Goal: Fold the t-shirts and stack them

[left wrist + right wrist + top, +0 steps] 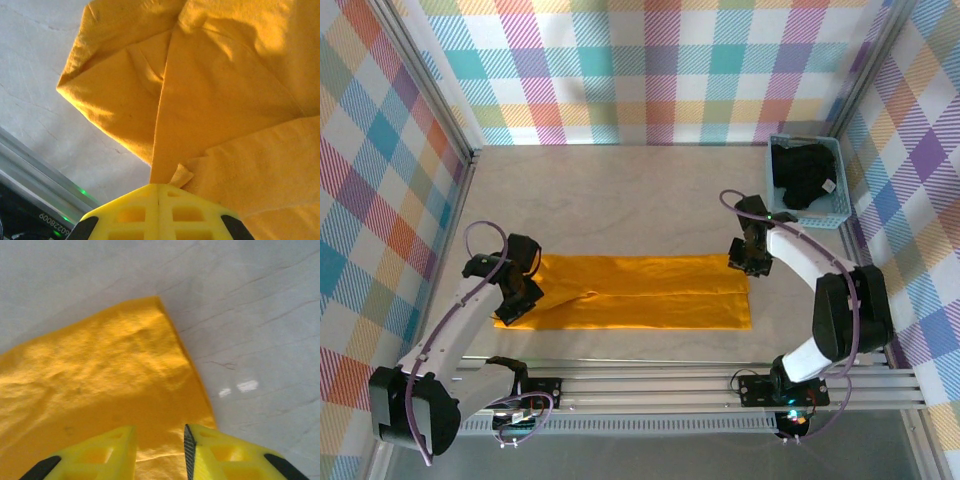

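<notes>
Left gripper [159,190] clenched on shirt [640,292], left end | right gripper [160,437] released above its right edge | shirt orange, folded lengthwise, by table [620,190] front edge.

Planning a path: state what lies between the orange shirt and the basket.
Top view: the right arm crosses that stretch above bare table, between orange shirt and basket.

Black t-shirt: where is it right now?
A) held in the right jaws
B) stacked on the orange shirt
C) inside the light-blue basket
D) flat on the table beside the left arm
C: the black t-shirt lies bunched inside the light-blue basket, well apart from the orange t-shirt.
</notes>
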Tool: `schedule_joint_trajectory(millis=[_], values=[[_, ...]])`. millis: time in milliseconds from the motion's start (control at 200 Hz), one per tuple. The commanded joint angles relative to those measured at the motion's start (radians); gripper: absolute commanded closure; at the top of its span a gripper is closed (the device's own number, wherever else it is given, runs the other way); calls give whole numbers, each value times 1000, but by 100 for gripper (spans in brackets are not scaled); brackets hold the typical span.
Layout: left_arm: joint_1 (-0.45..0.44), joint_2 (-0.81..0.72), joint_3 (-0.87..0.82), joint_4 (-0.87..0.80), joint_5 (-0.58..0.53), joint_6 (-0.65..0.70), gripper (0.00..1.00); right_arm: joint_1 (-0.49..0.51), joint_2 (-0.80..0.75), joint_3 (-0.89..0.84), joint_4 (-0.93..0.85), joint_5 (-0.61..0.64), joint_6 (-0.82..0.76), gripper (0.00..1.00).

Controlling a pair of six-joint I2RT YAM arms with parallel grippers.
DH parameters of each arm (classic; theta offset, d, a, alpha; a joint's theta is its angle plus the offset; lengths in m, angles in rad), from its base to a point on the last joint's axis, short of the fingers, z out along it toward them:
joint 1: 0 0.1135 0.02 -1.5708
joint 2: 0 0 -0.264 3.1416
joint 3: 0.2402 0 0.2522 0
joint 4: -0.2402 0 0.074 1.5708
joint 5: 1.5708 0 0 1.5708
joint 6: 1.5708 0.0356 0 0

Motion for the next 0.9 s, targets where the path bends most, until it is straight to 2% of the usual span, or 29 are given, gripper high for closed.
schedule_joint_trajectory(millis=[0, 160, 355, 690, 715, 810, 850, 895], values=[[-49, -2, 48, -68, 31, -38, 100, 19, 65, 41, 44, -96, -2, 73], [-107, -2, 74, -113, 29, -85, 100, 26, 144, 60, 43, -108, 2, 75], [-174, 12, 50, -104, 35, -141, 100, 26, 170, 71, 44, -103, -7, 76], [-189, 72, 11, -73, 48, -138, 100, 34, 161, 88, 22, -83, -32, 74], [-188, 78, 14, -84, 39, -142, 95, 35, 157, 91, 20, -79, -36, 74], [-185, 84, 76, -127, -11, -162, 57, 47, 143, 105, 7, -68, -53, 74], [-180, 84, 112, -130, -30, -165, 50, 54, 139, 111, 2, -65, -62, 73], [-161, 93, 152, -113, -34, -158, 48, 65, 138, 118, 0, -66, -70, 73]])
